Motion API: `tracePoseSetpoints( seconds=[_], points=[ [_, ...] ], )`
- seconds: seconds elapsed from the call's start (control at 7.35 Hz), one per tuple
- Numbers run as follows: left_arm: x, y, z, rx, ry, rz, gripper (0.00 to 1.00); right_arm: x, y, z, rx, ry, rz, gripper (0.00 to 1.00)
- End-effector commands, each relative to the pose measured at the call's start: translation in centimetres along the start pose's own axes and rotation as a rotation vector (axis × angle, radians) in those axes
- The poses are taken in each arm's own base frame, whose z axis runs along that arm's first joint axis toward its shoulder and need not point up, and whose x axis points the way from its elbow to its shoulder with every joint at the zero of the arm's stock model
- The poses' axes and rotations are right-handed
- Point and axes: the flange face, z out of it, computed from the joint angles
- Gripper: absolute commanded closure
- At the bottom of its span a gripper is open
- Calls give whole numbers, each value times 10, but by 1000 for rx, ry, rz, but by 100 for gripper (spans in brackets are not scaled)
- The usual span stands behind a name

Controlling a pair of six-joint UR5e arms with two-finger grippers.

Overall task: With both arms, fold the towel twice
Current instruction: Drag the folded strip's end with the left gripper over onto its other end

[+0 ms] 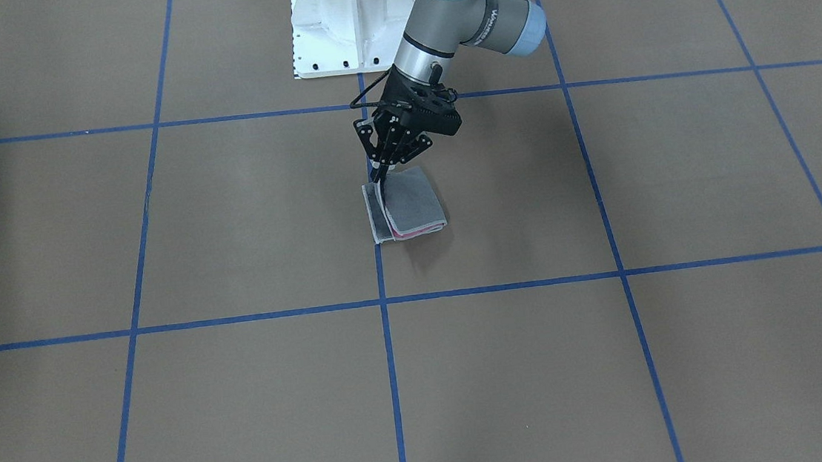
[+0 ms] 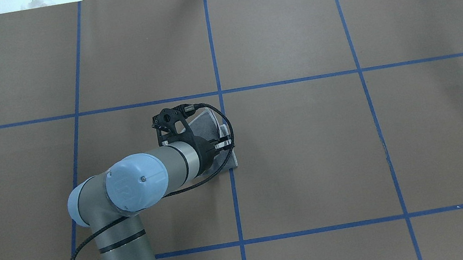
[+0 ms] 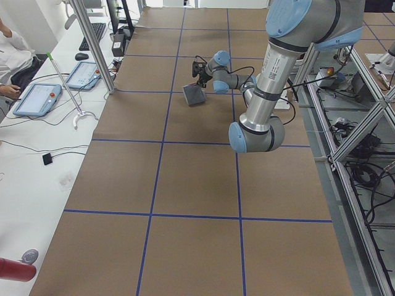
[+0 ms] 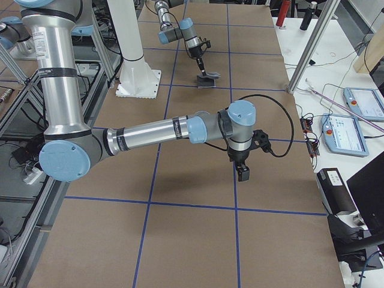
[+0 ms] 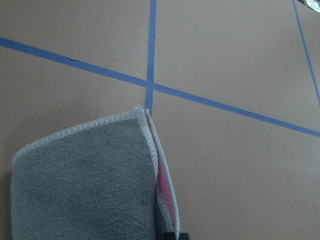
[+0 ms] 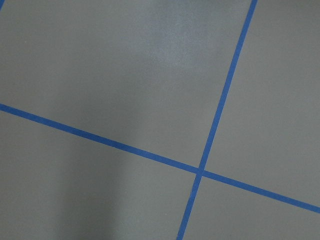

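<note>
The towel point(image 1: 412, 205) sits on the brown paper-covered worktop point(image 1: 232, 232), lying partly over the middle line of blue tape point(image 1: 389, 352) and a little way out from the white pedestal base point(image 1: 352, 20). It's folded into a small chunky rectangle. The outside is grey terry, with a sliver of pink peeking out between the layers along one edge and light stitched edging around the borders.

The left gripper point(image 1: 379, 176) comes down at a slant onto the corner nearest the base. Its black fingers point(image 1: 378, 165) are pressed together on the edge of the top layer, pinching it, and that flap looks lifted a bit off the layers underneath. The left wrist view shows the nubby weave up close, with the edges gaping slightly and bright pink inside.

The right gripper point(image 4: 243, 173) hovers over bare paper, well apart from the towel. It only shows in the side camera, so you can't tell whether its fingers are spread or together. Its own wrist view is just matte brown paper and two tape lines crossing.
</note>
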Motion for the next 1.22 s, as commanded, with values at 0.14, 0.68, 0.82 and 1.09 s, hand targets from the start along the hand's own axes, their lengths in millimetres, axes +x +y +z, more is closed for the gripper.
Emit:
tracePoseSetpoints(
  seconds=[0.14,0.68,0.82,1.09],
  points=[
    [10,7,16,-11,-12,24,38,1,1,1,-1,0,2,0],
    [31,-1,4,-8,27,16,0,2,3,3,-2,0,3,0],
    [27,-14,0,-21,0,29,0,3,5,4,-7,-1,-1,0],
    [-6,-72,-53,-98,-164,155,0,25,30,10,-25,-4,59,0]
  ],
)
